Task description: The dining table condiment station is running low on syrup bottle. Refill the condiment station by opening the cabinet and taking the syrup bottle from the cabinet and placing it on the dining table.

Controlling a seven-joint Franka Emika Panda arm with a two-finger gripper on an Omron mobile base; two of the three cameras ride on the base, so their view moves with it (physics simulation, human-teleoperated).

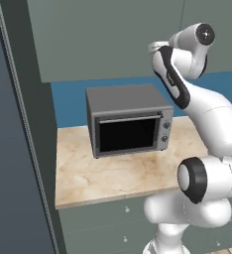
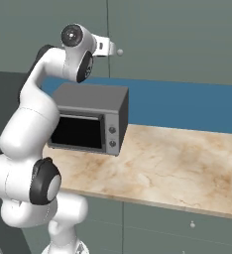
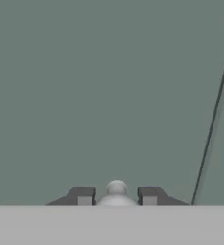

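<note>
- My claw [image 3: 116, 196] is closed on the small round pale knob [image 3: 116, 187]. In the hand view the knob sits between the two dark fingertips [image 3: 83, 196], one on either side of it.
- In the right base view the claw [image 2: 112, 49] is raised high and pressed up to the cabinet [image 2: 172, 34] front, with the knob [image 2: 120, 51] at its tip, just beside the vertical seam between two doors.
- The cabinet [image 3: 109, 86] doors appear shut, a flat grey-green face with one dark seam running down the right of the hand view.
- The syrup bottle is not visible. I judge it to be behind the closed door, and I cannot say which shelf.
- Handling judgement, door: the knob is small, round and smooth, so it could slip out of the claw if pulled off-axis. I would pull straight out, then follow the hinge arc.
- Handling judgement, bottle: likely rigid, moderately heavy if full, and smooth-sided. Best taken around the broad body, below the shoulders, and kept upright.
- Below the cabinet the marble surface [image 2: 187, 168] carries a grey toaster oven [image 2: 90, 119] at its left back, against the blue wall [image 2: 187, 106].
- Drawers [image 2: 192, 225] with small knobs run under the front edge of the surface.
</note>
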